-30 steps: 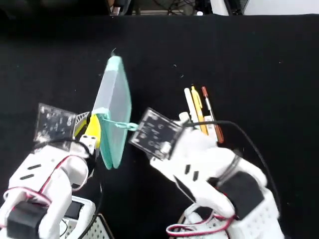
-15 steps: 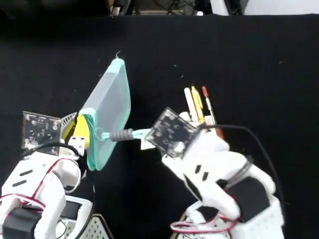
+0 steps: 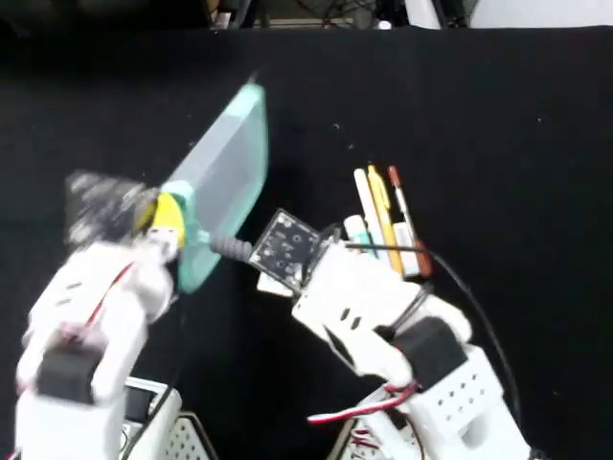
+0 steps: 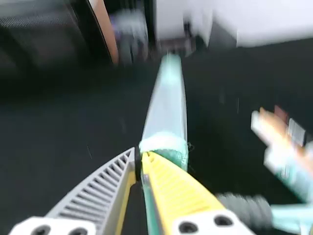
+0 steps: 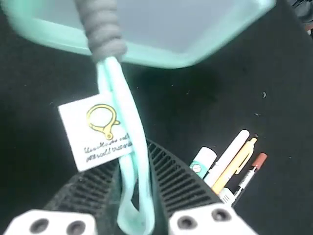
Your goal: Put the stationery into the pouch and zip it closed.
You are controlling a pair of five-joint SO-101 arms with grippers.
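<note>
A translucent teal pouch (image 3: 222, 165) is held off the black table, tilted on its edge. My left gripper (image 3: 172, 233) is shut on the pouch's near end, and its grey and yellow fingers (image 4: 166, 188) pinch the teal rim (image 4: 164, 147). The pouch's teal strap (image 5: 113, 83), with a grey sleeve (image 5: 102, 24) and a white tag (image 5: 100, 129), runs between the fingers of my right gripper (image 5: 133, 161), which is shut on it just right of the pouch (image 5: 171, 29). The stationery (image 3: 383, 216), several pens and a small teal-capped tube (image 5: 201, 161), lies on the table beside the right arm.
The black tablecloth (image 3: 498, 144) is bare to the right of the pens and at the back. Both arm bases and their cables (image 3: 460, 287) crowd the near edge. Room clutter stands beyond the table's far edge (image 3: 316, 14).
The left arm has pushed forward and swung the pouch, so its far end is now higher and farther right. The right gripper has moved down a little, still shut on the strap.
</note>
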